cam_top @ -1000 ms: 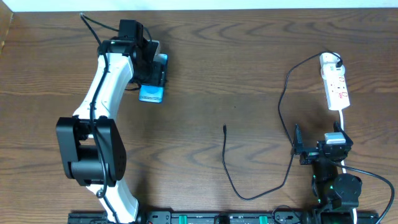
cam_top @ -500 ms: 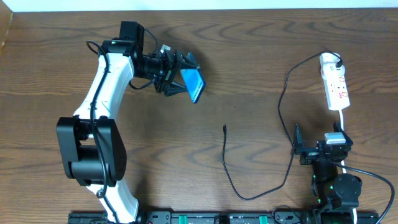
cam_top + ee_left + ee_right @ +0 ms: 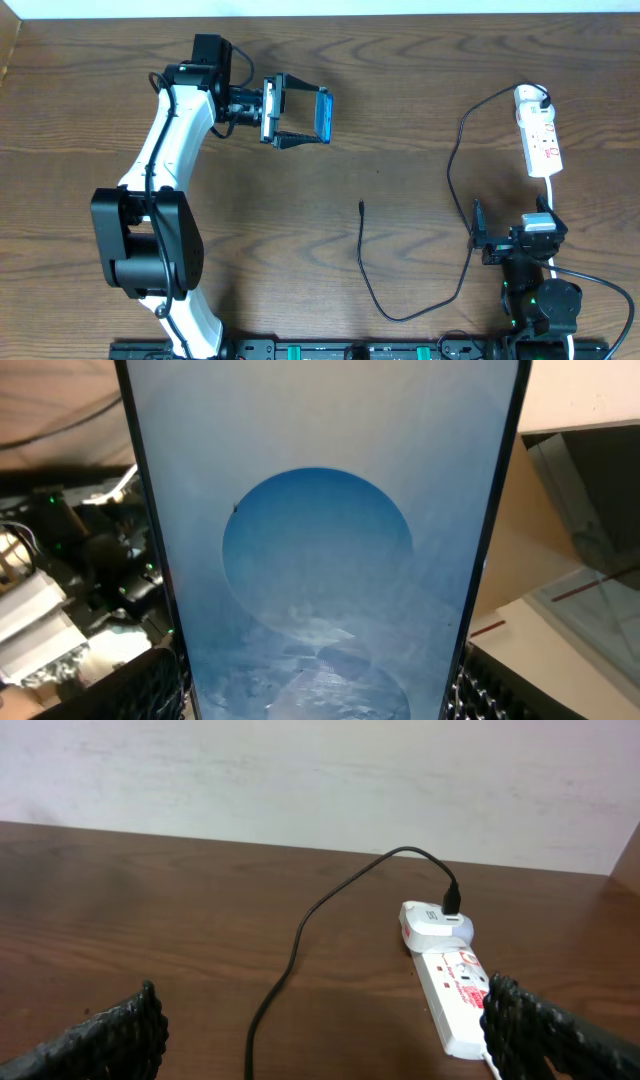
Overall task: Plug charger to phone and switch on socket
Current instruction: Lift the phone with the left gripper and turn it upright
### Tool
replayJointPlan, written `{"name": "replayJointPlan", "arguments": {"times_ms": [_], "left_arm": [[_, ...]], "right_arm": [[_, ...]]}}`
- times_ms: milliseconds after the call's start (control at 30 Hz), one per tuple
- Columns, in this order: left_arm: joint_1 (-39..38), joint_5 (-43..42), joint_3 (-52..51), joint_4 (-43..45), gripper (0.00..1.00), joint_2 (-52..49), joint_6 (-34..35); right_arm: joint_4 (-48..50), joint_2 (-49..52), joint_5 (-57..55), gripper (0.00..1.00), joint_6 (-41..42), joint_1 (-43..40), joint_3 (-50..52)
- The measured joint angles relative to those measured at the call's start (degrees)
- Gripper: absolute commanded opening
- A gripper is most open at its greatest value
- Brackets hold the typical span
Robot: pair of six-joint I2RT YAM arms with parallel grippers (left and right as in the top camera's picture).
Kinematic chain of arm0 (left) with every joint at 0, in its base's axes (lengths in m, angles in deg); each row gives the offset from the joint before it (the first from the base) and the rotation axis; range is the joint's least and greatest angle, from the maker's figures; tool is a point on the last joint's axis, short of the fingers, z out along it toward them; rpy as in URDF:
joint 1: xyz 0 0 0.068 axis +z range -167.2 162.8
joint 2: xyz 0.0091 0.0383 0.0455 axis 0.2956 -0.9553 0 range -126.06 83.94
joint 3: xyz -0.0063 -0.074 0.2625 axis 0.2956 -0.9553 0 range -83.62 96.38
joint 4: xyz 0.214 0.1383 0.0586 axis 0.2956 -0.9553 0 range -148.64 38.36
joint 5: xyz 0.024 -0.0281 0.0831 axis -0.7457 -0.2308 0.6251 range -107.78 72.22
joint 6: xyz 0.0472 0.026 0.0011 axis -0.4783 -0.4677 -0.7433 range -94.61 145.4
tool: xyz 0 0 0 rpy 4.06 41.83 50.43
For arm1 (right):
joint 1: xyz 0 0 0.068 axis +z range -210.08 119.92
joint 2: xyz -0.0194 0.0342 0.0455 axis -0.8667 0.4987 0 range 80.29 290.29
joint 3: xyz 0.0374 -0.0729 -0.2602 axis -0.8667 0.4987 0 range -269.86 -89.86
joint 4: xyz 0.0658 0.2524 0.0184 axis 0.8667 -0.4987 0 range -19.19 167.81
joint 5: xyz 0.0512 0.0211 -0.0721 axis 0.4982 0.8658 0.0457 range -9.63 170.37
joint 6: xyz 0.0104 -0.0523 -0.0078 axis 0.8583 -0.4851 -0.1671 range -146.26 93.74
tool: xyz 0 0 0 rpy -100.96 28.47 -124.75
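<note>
1. Phone (image 3: pixel 323 117): I see it pinched across its width by the left fingers (image 3: pixel 298 139), over the far middle part of the counter (image 3: pixel 400 70). From overhead it shows edge-on, with its blue screen turned back toward the left arm.
2. Left wrist view: the phone (image 3: pixel 320 560) fills the picture, pale blue with a darker blue disc. The left fingers (image 3: pixel 150 690) show at both lower corners, one against each long edge.
3. Charger (image 3: pixel 361 240): a thin black cable lying on the counter. One end enters a white adapter (image 3: pixel 530 97) at the far end of the socket. From there it loops toward the near edge and back up to its tip (image 3: pixel 361 208). The tip lies free near the counter's middle, well apart from the phone.
4. Socket (image 3: pixel 542 135): a white strip with red markings, lying flat at the far right. A white cord (image 3: pixel 551 192) leaves its near end toward the right arm. I cannot tell how its switch stands.
5. Right fingers (image 3: pixel 478 238): spread wide and holding nothing, on the near side of the socket. In the right wrist view the right fingers (image 3: pixel 110 1030) frame the socket (image 3: pixel 455 990), the adapter (image 3: pixel 435 925) and the charger (image 3: pixel 300 935), touching none.
</note>
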Motion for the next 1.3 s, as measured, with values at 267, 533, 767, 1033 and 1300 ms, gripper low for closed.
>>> {"name": "replayJointPlan", "arguments": {"times_ms": [267,533,767,1033,1300], "left_arm": [[0.0,-3.0,0.0,0.0,0.07,0.0,1.8],[0.0,-3.4,0.0,0.0,0.08,0.0,1.8],[0.0,-3.4,0.0,0.0,0.06,0.0,1.8],[0.0,-3.5,0.0,0.0,0.07,0.0,3.5],[0.0,-1.2,0.0,0.0,0.07,0.0,3.9]], "right_arm": [[0.0,0.0,0.0,0.99,0.0,0.0,0.0],[0.0,0.0,0.0,0.99,0.0,0.0,0.0],[0.0,0.0,0.0,0.99,0.0,0.0,0.0],[0.0,0.0,0.0,0.99,0.0,0.0,0.0],[0.0,0.0,0.0,0.99,0.0,0.0,0.0]]}}
